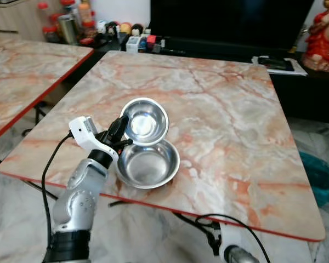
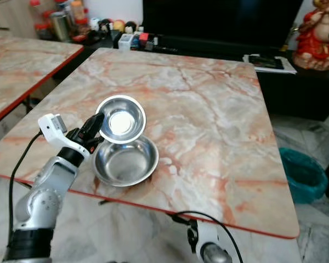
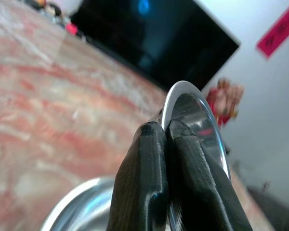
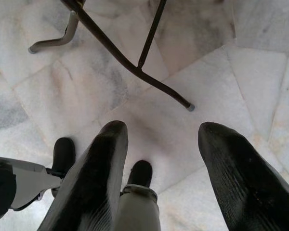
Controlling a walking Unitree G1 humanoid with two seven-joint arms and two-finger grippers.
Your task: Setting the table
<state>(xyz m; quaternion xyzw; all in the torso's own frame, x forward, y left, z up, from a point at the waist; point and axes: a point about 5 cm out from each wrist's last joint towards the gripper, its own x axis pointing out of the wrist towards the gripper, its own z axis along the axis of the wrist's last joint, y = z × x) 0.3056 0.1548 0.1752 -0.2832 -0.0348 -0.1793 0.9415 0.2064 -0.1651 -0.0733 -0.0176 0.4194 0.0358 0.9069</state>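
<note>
The left gripper [image 1: 119, 133] pinches the thin rim of a small, round steel bowl [image 1: 145, 121], its two black fingers [image 3: 149, 192] pressed together on the metal at the bowl's eight o'clock edge. That bowl is polished and mirror-bright, tilted up so its shallow hollow faces the camera. It hangs just above a larger steel bowl [image 1: 148, 163], and whether the rims touch cannot be told. The larger bowl is round too, duller inside, and sits flat near the six o'clock edge of the table [image 1: 225, 109]. The tabletop is glossy marble, cream veined with salmon pink, squared off with a thin red border. At nine o'clock stands a second table [image 1: 27, 71] of the same stone.

The right gripper [image 4: 159, 159] hangs idle below the table, its ribbed black fingers spread wide apart over pale grey marble floor tiles [image 4: 260, 67], near thin dark metal table legs [image 4: 130, 62].
</note>
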